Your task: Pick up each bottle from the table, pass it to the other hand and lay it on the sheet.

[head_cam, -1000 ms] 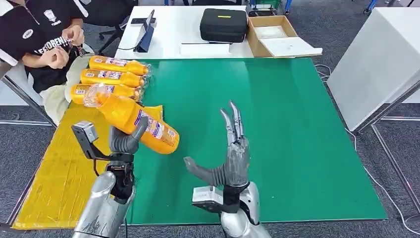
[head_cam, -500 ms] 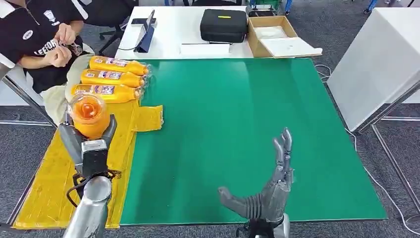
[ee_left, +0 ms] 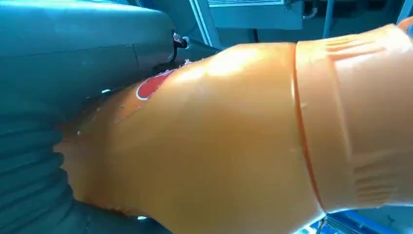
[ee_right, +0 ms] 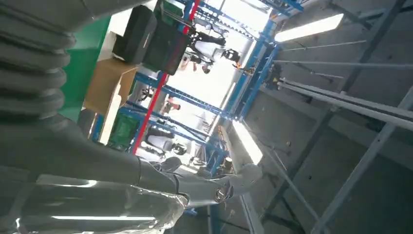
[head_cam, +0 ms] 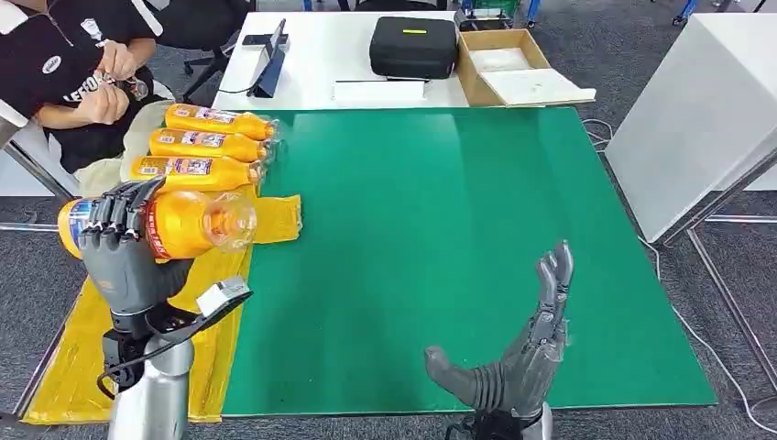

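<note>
Green matting (head_cam: 476,238) covers most of the table ahead of me, with a yellow sheet (head_cam: 101,339) along its edge under my left arm. My left hand (head_cam: 124,252) is wrapped around an orange bottle (head_cam: 183,223), holding it on its side above the sheet, cap end pointing inward toward the mat; I judge that sideways hold suits laying it flat. Just beyond that hand, three more orange bottles (head_cam: 197,145) lie side by side on the far end of the sheet, so the free spot is the bare sheet beneath my palm. My right hand (head_cam: 513,362) is raised high over the mat's near edge, fingers spread and holding nothing. A person (head_cam: 69,64) sits past the bottles.
</note>
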You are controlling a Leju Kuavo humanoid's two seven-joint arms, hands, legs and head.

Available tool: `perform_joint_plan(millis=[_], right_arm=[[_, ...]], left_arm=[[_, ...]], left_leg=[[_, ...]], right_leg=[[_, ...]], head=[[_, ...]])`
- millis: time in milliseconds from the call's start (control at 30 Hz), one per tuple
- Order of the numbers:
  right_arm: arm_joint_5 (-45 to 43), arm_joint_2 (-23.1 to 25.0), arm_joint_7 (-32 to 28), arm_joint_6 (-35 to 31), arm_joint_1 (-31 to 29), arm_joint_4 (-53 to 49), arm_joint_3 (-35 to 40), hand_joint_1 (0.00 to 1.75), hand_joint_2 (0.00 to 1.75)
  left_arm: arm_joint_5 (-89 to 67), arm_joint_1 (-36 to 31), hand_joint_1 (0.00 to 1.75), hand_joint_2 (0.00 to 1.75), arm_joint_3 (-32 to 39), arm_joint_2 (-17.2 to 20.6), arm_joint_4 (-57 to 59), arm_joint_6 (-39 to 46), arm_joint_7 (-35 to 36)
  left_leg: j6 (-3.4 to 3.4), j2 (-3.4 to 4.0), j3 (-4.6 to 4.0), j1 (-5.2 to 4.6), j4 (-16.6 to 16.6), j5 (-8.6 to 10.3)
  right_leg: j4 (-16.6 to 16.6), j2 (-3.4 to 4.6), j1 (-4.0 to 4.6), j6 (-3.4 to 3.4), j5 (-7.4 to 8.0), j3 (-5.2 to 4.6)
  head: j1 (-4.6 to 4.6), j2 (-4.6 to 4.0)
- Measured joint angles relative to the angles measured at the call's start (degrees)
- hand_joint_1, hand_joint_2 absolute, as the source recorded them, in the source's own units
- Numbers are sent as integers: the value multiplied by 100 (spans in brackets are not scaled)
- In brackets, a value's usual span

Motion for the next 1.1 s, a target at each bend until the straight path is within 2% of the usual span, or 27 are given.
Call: perform_joint_plan(millis=[67,200,233,267,300,333,367,467,567,667,833,1100], right_arm=[[-70,-11,0,0,8,-20,-48,0,175],[-241,-70,-2,0,11,-24,-116,0,175],[-256,-90,-2,0,13,-24,-129,0,175],[-280,-107,-2,0,10,-24,-136,0,175],[-295,-120,-2,0,5,-24,-142,0,175],[-298,-129,-2,0,1,-24,-146,0,175],[-304,-136,-2,0,0,-24,-149,0,175],[-302,-164,-2,0,5,-24,-155,0,175],[-260,-181,-2,0,18,-24,-162,0,175],[-243,-205,-2,0,18,-24,-168,0,175],[-263,-227,-2,0,16,-15,-168,0,175],[-214,-225,-2,2,-1,57,-162,0,175]], left_arm=[[-1061,58,175,175,-20,42,-88,0,632],[-1673,200,175,175,-912,1105,123,0,3407],[-1683,140,175,175,-1236,1510,259,0,4241],[-1715,-31,175,175,-1641,1759,477,0,5161],[-1725,-225,175,175,-2239,2070,761,0,6196],[-1727,-352,175,175,-2851,2344,936,0,6901],[-1730,-418,175,175,-3403,2573,1058,0,7265],[-1734,-556,175,175,-4688,2897,1757,0,7417],[-1730,-518,175,175,-5110,2948,2400,0,6889],[-1721,-527,175,175,-4990,2862,3054,2,6281],[-1719,-534,175,175,-4400,2603,3966,4,5496],[-1616,-785,175,175,-3660,2201,4924,11,5128]], left_leg=[[0,-4,0,-1,-1,0],[-3,13,4,6,1,-2],[-6,11,7,5,3,-1],[-8,7,6,6,3,3],[-7,-15,3,9,1,5],[-7,-25,0,14,-2,4],[-8,-23,-1,16,-2,6],[-7,6,1,11,-2,8],[-8,24,2,11,0,6],[-3,8,4,-1,0,0],[-3,8,1,-2,-1,0],[-4,-8,20,-1,-4,-3]], right_leg=[[0,-1,0,0,0,2],[-2,13,-1,-3,3,-21],[-4,14,1,-4,3,-52],[-4,10,7,-9,-3,-89],[-4,-12,6,-9,-4,-74],[-2,-20,6,-8,-5,-3],[-1,-20,5,-6,-1,-2],[5,10,-2,-4,5,22],[3,26,-1,-4,5,14],[0,24,-1,-2,2,0],[-1,22,-1,-2,1,-3],[-1,4,-1,-3,-2,26]], head=[[2,0],[0,0],[-4,0],[-2,0],[2,0],[-2,0],[2,0],[0,0],[2,0],[4,0],[2,0],[0,0]])
